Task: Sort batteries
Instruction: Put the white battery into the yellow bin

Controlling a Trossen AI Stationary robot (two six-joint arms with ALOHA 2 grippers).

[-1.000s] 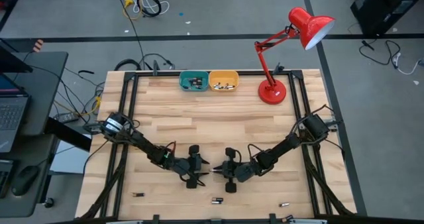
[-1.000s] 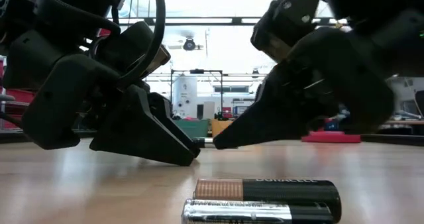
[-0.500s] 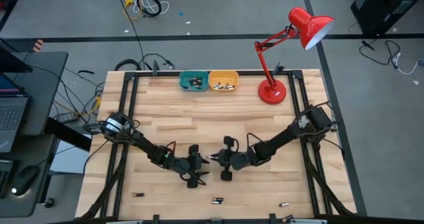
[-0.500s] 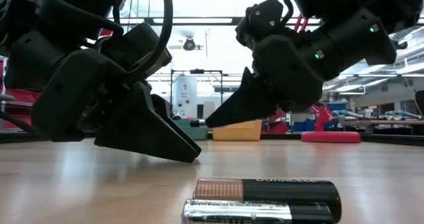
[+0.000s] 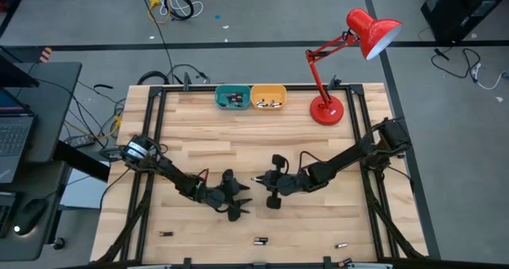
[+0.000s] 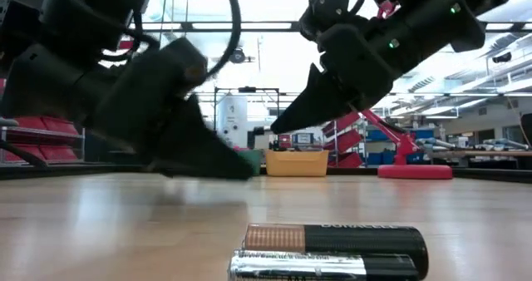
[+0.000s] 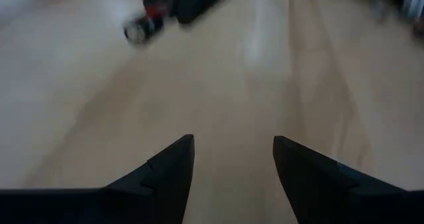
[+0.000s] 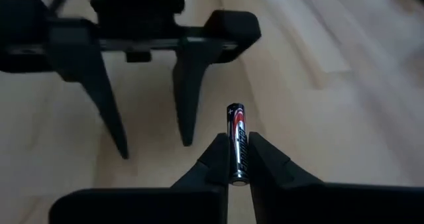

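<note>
Two dark robot arms reach in over a big wooden table and meet near its middle, toward the front. A red lamp stands at the back right corner. At the back edge sit two small bins side by side, a teal bin and a yellow bin, and each has a few batteries in it. The left gripper is low over the bare wood with its two fingers apart and nothing between them. The right gripper is just beside it, a little higher, and its fingers are pressed together on a thin battery that is black and red and sticks out past the tips. This battery is up off the table, between the two grippers. Five more batteries lie on the wood along the front edge: one at the front left, two in the front middle, and two at the front right. Close to the low camera lie the two middle batteries touching each other, a copper and black one and a silver one.
</note>
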